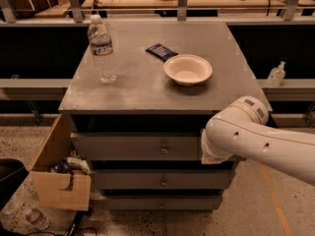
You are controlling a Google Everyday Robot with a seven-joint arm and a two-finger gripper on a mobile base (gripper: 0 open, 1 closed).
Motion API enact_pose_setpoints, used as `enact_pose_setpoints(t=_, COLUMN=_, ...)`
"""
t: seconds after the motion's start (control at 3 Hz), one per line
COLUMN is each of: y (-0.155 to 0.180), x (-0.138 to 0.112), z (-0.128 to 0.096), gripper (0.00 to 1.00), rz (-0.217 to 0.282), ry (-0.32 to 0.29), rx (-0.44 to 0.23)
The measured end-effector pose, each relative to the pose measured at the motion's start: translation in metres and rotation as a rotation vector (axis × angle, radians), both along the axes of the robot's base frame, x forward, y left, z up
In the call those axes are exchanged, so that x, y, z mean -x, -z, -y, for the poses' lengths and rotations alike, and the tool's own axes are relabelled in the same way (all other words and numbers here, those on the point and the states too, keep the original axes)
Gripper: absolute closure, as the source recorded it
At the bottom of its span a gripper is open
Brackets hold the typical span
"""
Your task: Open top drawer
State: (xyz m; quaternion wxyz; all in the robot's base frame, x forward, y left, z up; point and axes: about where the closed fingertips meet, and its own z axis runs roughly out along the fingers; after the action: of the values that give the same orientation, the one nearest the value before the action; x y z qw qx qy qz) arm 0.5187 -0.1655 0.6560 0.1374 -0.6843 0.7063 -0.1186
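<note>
The top drawer (128,146) is the widest grey front under the cabinet top, with a small round knob (164,150) at its centre. Its front sits level with the cabinet face, with a dark gap above it. My gripper (210,152) is at the end of the white arm (261,141), which reaches in from the right. It is in front of the right end of the top drawer front, to the right of the knob. Two slimmer drawer fronts (162,180) sit below.
On the cabinet top (147,87) stand a water bottle (102,50), a white bowl (188,69) and a dark packet (162,51). An open cardboard box (59,181) with clutter sits on the floor at the left. Shelves and rails run behind.
</note>
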Motion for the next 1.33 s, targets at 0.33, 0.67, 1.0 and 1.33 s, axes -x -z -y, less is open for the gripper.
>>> enact_pose_setpoints(t=0.33, y=-0.003, x=0.000, z=0.000, gripper=0.84, rz=0.001, ry=0.000, rx=0.000)
enact_pose_setpoints(t=0.67, y=-0.016, x=0.000, z=0.000, gripper=1.00, rz=0.000, ry=0.000, rx=0.000)
enact_pose_setpoints(t=1.0, y=-0.017, x=0.000, z=0.000, gripper=1.00, rz=0.001, ry=0.000, rx=0.001)
enact_pose_setpoints(t=1.33, y=-0.023, x=0.011, z=0.001, gripper=1.00, rz=-0.003, ry=-0.006, rx=0.011)
